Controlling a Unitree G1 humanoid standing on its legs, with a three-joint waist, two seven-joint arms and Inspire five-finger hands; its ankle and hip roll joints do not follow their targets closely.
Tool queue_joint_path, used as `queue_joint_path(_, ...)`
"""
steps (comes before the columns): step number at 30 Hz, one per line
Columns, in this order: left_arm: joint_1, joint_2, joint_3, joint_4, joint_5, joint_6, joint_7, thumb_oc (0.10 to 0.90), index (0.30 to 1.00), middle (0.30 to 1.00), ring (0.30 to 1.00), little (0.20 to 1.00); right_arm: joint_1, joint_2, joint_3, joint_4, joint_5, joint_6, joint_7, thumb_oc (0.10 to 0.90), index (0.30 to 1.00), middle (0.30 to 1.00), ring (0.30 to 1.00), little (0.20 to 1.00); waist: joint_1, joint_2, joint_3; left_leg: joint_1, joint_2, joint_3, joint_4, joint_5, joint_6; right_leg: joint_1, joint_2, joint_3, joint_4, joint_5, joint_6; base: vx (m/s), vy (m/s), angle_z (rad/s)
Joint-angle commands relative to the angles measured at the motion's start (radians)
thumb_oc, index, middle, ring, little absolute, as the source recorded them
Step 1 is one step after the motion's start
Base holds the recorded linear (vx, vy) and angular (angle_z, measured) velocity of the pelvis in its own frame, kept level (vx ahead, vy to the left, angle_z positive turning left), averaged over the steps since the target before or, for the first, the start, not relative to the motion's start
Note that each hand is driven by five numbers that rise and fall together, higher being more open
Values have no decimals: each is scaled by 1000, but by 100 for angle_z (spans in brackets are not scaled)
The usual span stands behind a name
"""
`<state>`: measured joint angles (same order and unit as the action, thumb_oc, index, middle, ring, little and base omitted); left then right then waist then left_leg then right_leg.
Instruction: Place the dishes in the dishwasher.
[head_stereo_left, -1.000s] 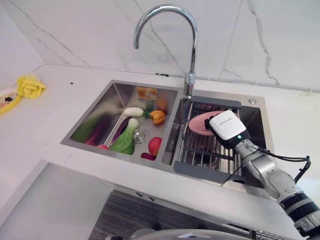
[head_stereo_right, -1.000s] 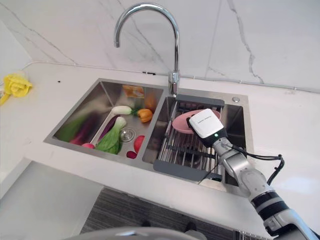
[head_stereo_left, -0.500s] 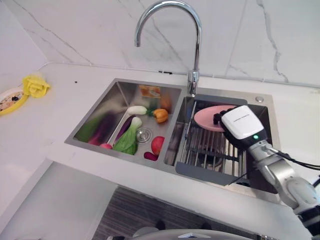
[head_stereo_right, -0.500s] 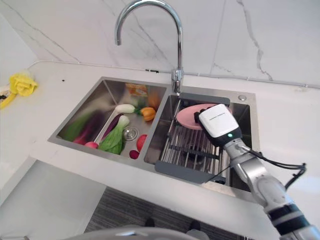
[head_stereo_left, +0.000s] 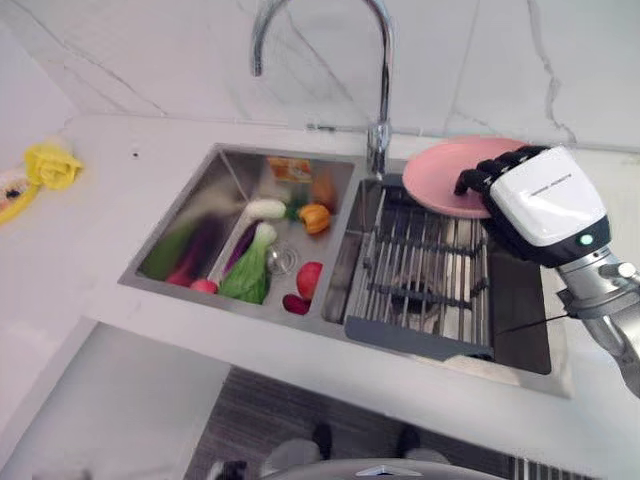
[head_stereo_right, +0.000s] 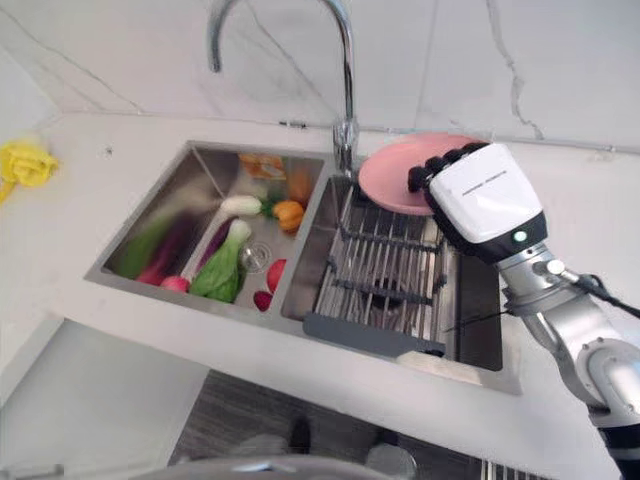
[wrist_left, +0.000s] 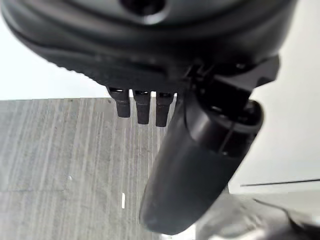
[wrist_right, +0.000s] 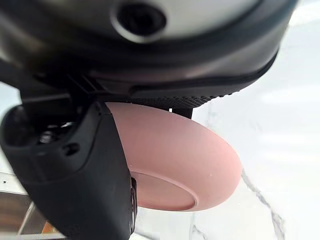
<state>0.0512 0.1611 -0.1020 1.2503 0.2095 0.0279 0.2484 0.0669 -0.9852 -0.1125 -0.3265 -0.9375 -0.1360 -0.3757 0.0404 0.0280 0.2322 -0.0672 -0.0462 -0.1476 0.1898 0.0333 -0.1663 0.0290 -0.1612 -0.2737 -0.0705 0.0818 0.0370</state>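
We log a double sink (head_stereo_left: 232, 168) set in the counter (head_stereo_left: 100, 250): vegetables (head_stereo_left: 250, 275) in the left basin, a wire rack (head_stereo_left: 425, 275) in the right. The tap (head_stereo_left: 375, 150) stands behind the divider. Above the rack's far edge, our right hand (head_stereo_left: 500, 180) holds a plate (head_stereo_left: 440, 175). Far left on the counter lies a cloth (head_stereo_left: 55, 162)

Pink plate (head_stereo_left: 447, 174) now up off the rack (head_stereo_left: 425, 270); 1 s ago it lay on the rack's back part in the rt basin. Rt hand (head_stereo_left: 540, 205), fingers curled over plate rim, now holds it in the air above the sink's back rt edge, near the tap base, plate tilted. Camera view also shifted.
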Motion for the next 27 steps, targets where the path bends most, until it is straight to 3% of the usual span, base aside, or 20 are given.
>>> queue_joint_path(1, -10, 47, -25, 17, 36, -21, 58, 800, 900, 900, 900, 900, -146, -30, -79, -54, 81, 47, -148, 400, 300, 300, 300, 300, -1, -26, -61, 33, 87, -157, 15, -100, 9, 27, -29, 190, -16, -57, 112, -6, 253, -121)
queue_joint_path(2, -8, 48, -30, 15, 28, -21, 60, 800, 900, 900, 900, 900, -148, -31, -78, -34, 70, 61, -153, 400, 300, 300, 300, 300, -3, -20, -64, 64, 89, -195, -29, -124, 28, 14, -32, 224, -13, -46, 121, -53, 431, -134)
queue_joint_path(3, -14, 48, -37, 12, 25, -23, 53, 800, 900, 900, 900, 900, -129, -16, -97, -15, 47, 84, -151, 400, 300, 300, 300, 300, -34, -16, -71, 104, 79, -181, -127, -131, 70, -22, -57, 265, 6, -15, 139, -55, 362, -121)
queue_joint_path(4, -14, 49, -38, 12, 26, -23, 53, 800, 900, 900, 900, 900, -126, -15, -99, -17, 47, 84, -150, 400, 300, 300, 300, 300, -28, -18, -71, 110, 79, -176, -138, -124, 71, -25, -58, 272, 8, -15, 140, -70, 407, -112)
queue_joint_path(5, -18, 46, -45, 12, 41, -25, 53, 800, 900, 900, 900, 900, -113, 6, -110, -10, 39, 100, -146, 400, 300, 300, 300, 300, -43, -23, -73, 145, 73, -143, -176, -135, 94, -35, -73, 295, 15, -2, 154, -111, 454, -122)
queue_joint_path(6, -33, 50, -55, 2, 65, -25, 46, 800, 900, 900, 900, 900, -93, 50, -129, -7, 28, 129, -148, 400, 300, 300, 300, 300, -66, -39, -71, 179, 37, -65, -245, -120, 129, -90, -111, 348, 22, 55, 189, -112, 451, -81)
queue_joint_path(7, -33, 50, -55, 2, 65, -25, 46, 800, 900, 900, 900, 900, -93, 50, -129, -7, 28, 129, -148, 400, 300, 300, 300, 300, -66, -39, -71, 179, 37, -65, -245, -120, 129, -90, -111, 348, 22, 55, 189, -255, 458, -157)
queue_joint_path(8, -41, 63, -50, -3, 63, -36, 37, 800, 900, 900, 900, 900, -68, 93, -153, -2, 18, 153, -161, 400, 300, 300, 300, 300, -70, -50, -54, 190, 31, 10, -277, -119, 139, -139, -115, 348, 14, 91, 201, -128, 165, -145)
queue_joint_path(9, -42, 63, -50, -3, 63, -36, 37, 800, 900, 900, 900, 900, -68, 95, -153, -2, 18, 153, -161, 400, 300, 300, 300, 300, -66, -50, -58, 190, 32, 14, -277, -125, 140, -138, -114, 349, 11, 86, 202, -253, 243, -185)
queue_joint_path(10, -45, 70, -38, -1, 55, -34, 38, 800, 900, 900, 900, 900, -68, 115, -156, 3, 14, 167, -164, 400, 300, 300, 300, 300, -68, -52, -48, 180, 34, 48, -277, -124, 142, -167, -113, 318, 14, 88, 207, -209, 156, -100)
queue_joint_path(11, -40, 69, -17, -1, 33, -33, 39, 800, 900, 900, 900, 900, -74, 118, -151, 11, 9, 179, -165, 400, 300, 300, 300, 300, -51, -44, -32, 187, 42, 93, -277, -126, 141, -196, -112, 202, 46, 85, 209, -324, 182, -93)
queue_joint_path(13, -37, 74, 1, 10, 15, -25, 37, 800, 900, 900, 900, 900, -83, 117, -125, 35, 0, 175, -152, 400, 300, 300, 300, 300, -43, -34, -16, 175, 48, 136, -277, -106, 149, -186, -102, 108, 131, 36, 191, -295, 188, -136)
queue_joint_path(15, -20, 75, 21, 24, 34, -11, 24, 800, 900, 900, 900, 900, -49, 131, -129, 36, -22, 168, -135, 400, 300, 300, 300, 300, -45, -24, -17, 170, 53, 191, -271, -98, 169, -140, -46, 143, 285, -73, 156, -221, 146, -119)
queue_joint_path(16, -20, 75, 20, 24, 34, -11, 24, 800, 900, 900, 900, 900, -46, 132, -131, 34, -22, 168, -134, 400, 300, 300, 300, 300, -40, -25, -19, 167, 52, 196, -273, -94, 168, -148, -46, 148, 289, -71, 155, -92, 60, -65)
queue_joint_path(18, -5, 76, 30, 24, 50, -7, 14, 800, 900, 900, 900, 900, 1, 143, -163, 25, -25, 155, -116, 400, 300, 300, 300, 300, -41, -16, -30, 156, 57, 206, -270, -88, 178, -113, 3, 204, 352, -152, 139, -113, 44, -58)
queue_joint_path(20, 10, 64, 52, 27, 24, -9, 19, 800, 900, 900, 900, 900, -6, 154, -158, 35, -17, 164, -123, 400, 300, 300, 300, 300, -18, -27, -45, 139, 41, 236, -274, -86, 170, -58, -18, 178, 209, -137, 131, -83, -27, -15)
queue_joint_path(23, 24, 50, 84, 35, -4, -9, 25, 800, 900, 900, 900, 900, -7, 151, -128, 51, 1, 159, -103, 400, 300, 300, 300, 300, -8, -28, -79, 130, 42, 252, -276, -88, 163, -24, -10, 228, 41, -89, 138, 32, -95, -95)
queue_joint_path(27, 26, 26, 76, 9, -42, -22, 28, 800, 900, 900, 900, 900, -10, 133, -98, 74, 16, 153, -81, 400, 300, 300, 300, 300, -2, -15, -59, 103, 67, 256, -272, -75, 151, -24, 10, 247, -17, -72, 136, -43, -143, -23)
